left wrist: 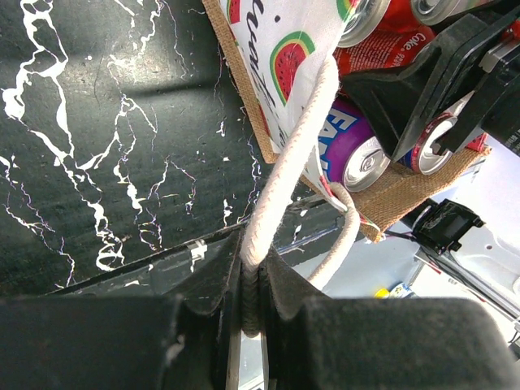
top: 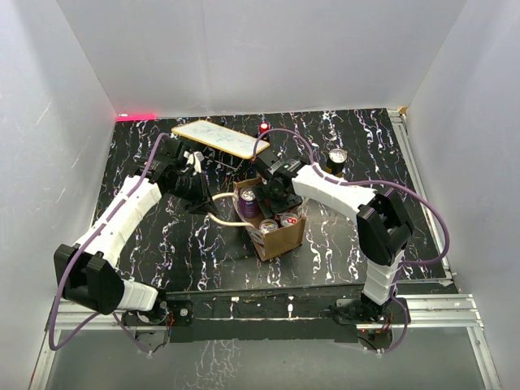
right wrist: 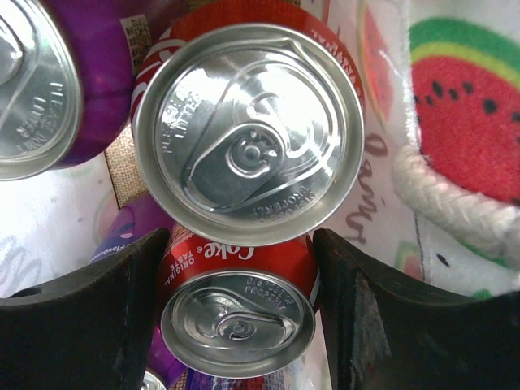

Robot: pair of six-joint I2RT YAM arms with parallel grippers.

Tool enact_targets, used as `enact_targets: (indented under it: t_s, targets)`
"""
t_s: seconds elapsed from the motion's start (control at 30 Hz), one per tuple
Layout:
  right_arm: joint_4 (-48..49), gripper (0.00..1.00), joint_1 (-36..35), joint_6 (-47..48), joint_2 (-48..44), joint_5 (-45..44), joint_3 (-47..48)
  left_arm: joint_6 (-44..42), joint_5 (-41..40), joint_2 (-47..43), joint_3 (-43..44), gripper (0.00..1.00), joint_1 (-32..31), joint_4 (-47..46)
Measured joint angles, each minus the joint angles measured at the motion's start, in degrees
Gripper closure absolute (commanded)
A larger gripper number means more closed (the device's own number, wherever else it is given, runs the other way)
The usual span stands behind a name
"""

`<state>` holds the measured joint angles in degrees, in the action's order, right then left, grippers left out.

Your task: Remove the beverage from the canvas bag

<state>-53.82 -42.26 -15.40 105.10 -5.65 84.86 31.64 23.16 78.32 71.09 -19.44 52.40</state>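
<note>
White-walled enclosure [top: 244,49], black white-veined marble table [top: 146,244]: canvas bag [top: 280,240] upright at centre frame, cans inside; left claw [left wrist: 252,305] pinched tight on its cream rope handle [left wrist: 288,154]; right claw [right wrist: 240,240] inside the bag, spread wide astride a red cola can [right wrist: 237,321].

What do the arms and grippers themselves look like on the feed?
Both the left arm and right arm have white shells with black joints and bases; a purple cable loops along each. The left gripper and right gripper have plain matte black fingers, no markings visible.
</note>
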Motion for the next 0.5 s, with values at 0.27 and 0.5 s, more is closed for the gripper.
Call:
enact_targets:
  t_s: [0.27,0.5]
  targets:
    - [-4.42,0.68,0.00,0.35,0.04,0.59,5.11,0.15,0.02,0.02,0.00,1.00,0.02,-0.17]
    - [-9.03,0.82,0.00,0.13,-0.17,2.27,12.76,0.13,0.04,0.02,0.00,1.00,0.04,-0.50]
